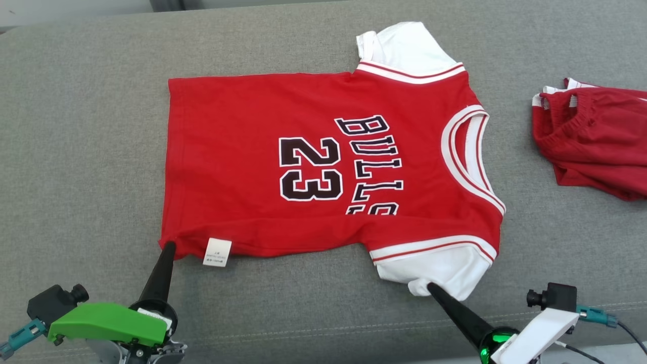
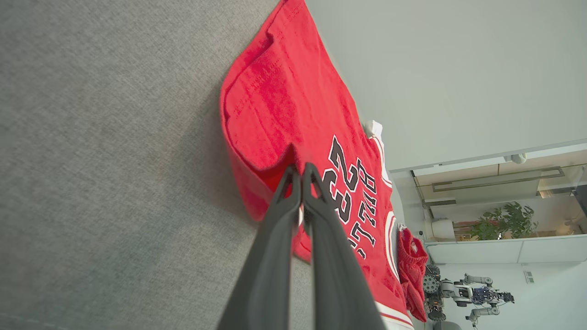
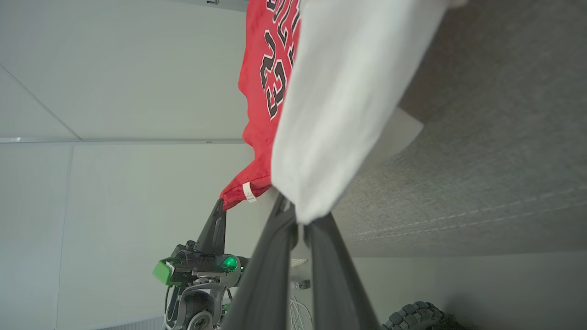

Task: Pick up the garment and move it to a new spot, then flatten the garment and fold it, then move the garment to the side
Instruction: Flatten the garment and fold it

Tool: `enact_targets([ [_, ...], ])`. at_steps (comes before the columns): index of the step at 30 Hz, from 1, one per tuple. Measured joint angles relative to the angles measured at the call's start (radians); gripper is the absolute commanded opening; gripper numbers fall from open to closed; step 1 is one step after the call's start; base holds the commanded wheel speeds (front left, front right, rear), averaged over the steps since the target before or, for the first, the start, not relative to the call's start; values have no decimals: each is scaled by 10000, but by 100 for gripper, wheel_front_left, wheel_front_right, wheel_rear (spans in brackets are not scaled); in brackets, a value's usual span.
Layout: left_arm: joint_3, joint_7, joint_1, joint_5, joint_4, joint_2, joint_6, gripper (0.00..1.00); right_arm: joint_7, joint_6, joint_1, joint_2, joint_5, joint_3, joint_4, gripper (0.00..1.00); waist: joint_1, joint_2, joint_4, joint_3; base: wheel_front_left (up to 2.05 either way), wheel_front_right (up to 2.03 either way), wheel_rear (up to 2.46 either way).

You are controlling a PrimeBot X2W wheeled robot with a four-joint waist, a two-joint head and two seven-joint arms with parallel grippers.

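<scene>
One grey fabric-covered table (image 1: 76,151), with a red "BULLS 23" jersey with white sleeves (image 1: 242,116) spread flat at its middle.
Crumpled dark-red shorts (image 1: 596,146) lie well apart on the jersey's right. The left hand (image 1: 168,246) is clamped on the near hem corner, just beside the white care label (image 1: 217,252); the right hand (image 1: 430,287) is clamped on the near sleeve's edge.

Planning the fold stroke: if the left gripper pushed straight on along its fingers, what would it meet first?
Probably the red jersey itself: the left gripper is shut on its hem corner, pointing across the red cloth; depth is unclear.
</scene>
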Motion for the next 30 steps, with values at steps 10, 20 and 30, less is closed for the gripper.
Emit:
enact_targets([
  [10, -226, 36, 220, 84, -792, 217, 2, 0, 1147, 0, 365, -1118, 2025, -625, -1197, 0, 0, 0, -194, -192, 0, 0, 0],
  [20, -102, 255, 623, 341, -786, 890, 21, 0, 2186, 0, 834, -2197, 3607, -1072, -1929, 0, 0, 0, 85, -177, 0, 0, 0],
  [30, 123, 385, 904, 305, -890, 1191, 105, 0, 2462, 0, 1186, -2786, 4671, -1804, -2251, 0, 0, 0, 116, -78, 0, 0, 0],
])
